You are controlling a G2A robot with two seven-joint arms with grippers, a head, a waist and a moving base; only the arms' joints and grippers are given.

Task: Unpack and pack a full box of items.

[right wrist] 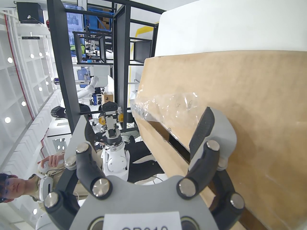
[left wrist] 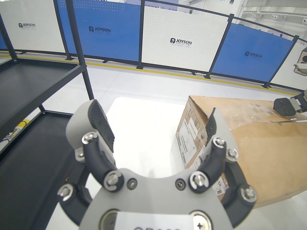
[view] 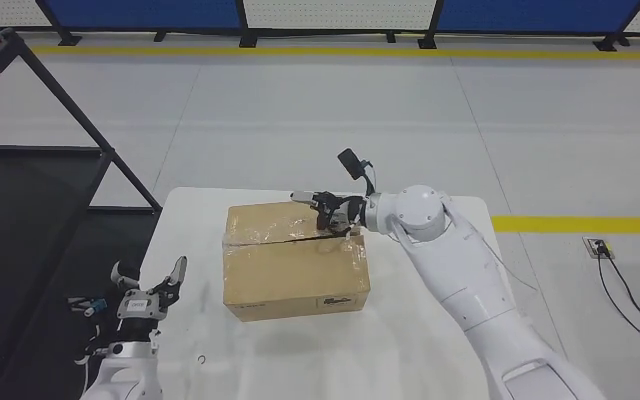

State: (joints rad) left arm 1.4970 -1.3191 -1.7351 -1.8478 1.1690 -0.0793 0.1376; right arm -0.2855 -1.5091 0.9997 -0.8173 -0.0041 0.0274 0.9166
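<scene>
Top view: step looks like opening. Brown corrugated box (view: 295,262) sits mid-surface (view: 300,350), flaps shut. Right pincer (view: 318,210) is at the far end of the top seam; left pincer (view: 150,275) is well apart, by the near corner.

Left wrist view: left pincer (left wrist: 156,113) spread wide and empty, ribbed black pads. Box side carries paper labels.

Right wrist view: right pincer (right wrist: 144,125) open, gripping nothing, one finger over the flap. Glossy, crinkled clear tape (right wrist: 168,104) bridges a dark gap. Next move probably needs a fingertip under that flap edge; the tape may resist.
</scene>
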